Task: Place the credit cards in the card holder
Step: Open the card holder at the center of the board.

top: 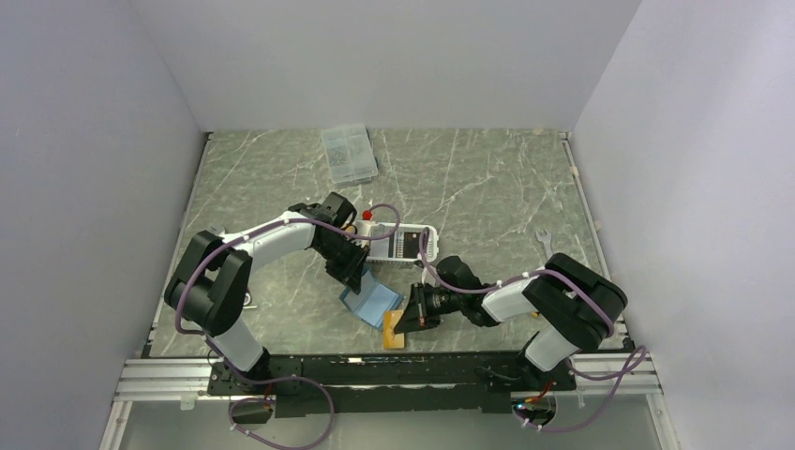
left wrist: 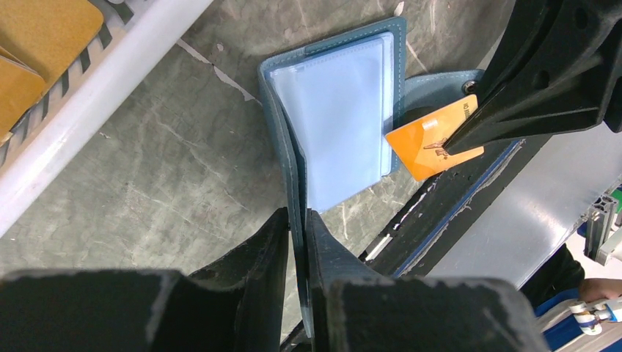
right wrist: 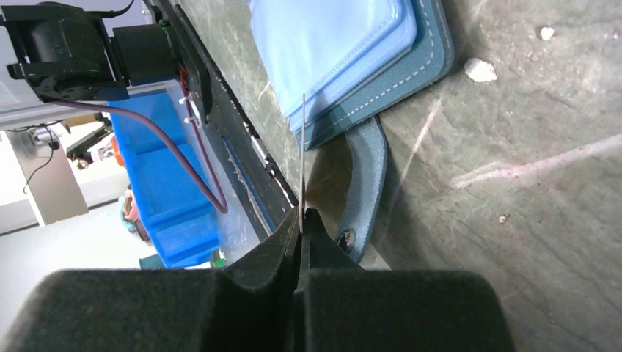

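**A:** Any lettering to call out here?

**B:** Hardly any. The orange card (left wrist: pixel 429 143), touching the card holder (left wrist: pixel 345 110) at its strap side, has a line of tiny print along one edge and a small dark mark near its middle. Both are too small to read.

**A:** And on the card holder itself?

**B:** Nothing legible on the cover or sleeves. Beyond the card holder, the white basket (top: pixel 380 248) shows a dark patch from above, and that's unreadable too.

Yel. card (top: pixel 394 336) nr card holder (top: pixel 374 305)
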Motion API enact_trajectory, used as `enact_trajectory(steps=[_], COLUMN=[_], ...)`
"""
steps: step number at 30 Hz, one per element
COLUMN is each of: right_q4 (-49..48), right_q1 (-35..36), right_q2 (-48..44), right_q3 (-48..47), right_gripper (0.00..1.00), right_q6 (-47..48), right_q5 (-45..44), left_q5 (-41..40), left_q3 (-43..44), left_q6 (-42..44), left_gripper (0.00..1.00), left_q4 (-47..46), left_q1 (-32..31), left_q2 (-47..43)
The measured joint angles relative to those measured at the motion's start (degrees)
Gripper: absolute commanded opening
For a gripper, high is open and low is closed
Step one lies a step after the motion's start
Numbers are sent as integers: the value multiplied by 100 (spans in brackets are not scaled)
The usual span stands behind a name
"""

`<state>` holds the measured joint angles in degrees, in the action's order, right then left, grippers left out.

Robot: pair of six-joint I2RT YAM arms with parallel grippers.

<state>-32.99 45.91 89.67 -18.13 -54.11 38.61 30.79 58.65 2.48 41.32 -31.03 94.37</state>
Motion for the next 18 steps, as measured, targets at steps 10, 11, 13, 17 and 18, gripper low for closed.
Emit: enact_trajectory(steps=[10, 11, 13, 17, 18], right_q4=[120, 122, 83, -302, -404], right_q1=[0, 0, 0, 0, 0], right_q2=[55, 92, 144, 225, 275], right_q3=[-160, -160, -146, 79, 133], right_gripper=[0, 0, 0, 0, 0], right_q6=[118, 114, 85, -101, -155], right_q5=[0, 2, 31, 122, 166], left_q5=[15, 24, 39, 46, 46], left_q3=[0, 0, 0, 0, 0], left_q6=[11, 11, 13, 11, 11], left_gripper=[18, 18, 17, 17, 17], left_q4=[0, 2, 2, 0, 0], left_q1=[0, 0, 0, 0, 0], left_q2=[0, 0, 0, 0, 0])
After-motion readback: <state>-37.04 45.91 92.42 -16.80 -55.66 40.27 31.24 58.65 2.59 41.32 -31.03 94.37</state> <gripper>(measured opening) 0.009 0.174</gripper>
